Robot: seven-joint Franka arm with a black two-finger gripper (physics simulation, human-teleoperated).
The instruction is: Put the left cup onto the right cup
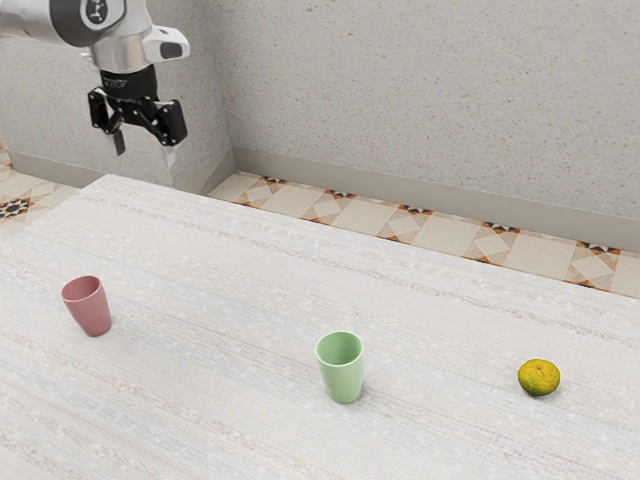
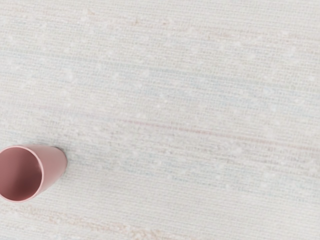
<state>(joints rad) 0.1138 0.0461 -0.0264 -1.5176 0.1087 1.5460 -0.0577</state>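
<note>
A pale wood-grain table (image 1: 250,270) stands before speckled grey walls (image 1: 420,90) and a patterned tile floor (image 1: 450,232).

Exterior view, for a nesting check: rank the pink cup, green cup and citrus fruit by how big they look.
1. green cup: looks slightly taller, but it stands nearer the camera, so it and the pink cup may well match.
2. pink cup.
3. citrus fruit: clearly smallest.

bright even diffuse light, faint soft shadows under the pink cup (image 1: 87,305), green cup (image 1: 340,366) and orange (image 1: 539,377), pale table (image 1: 300,280)
</note>
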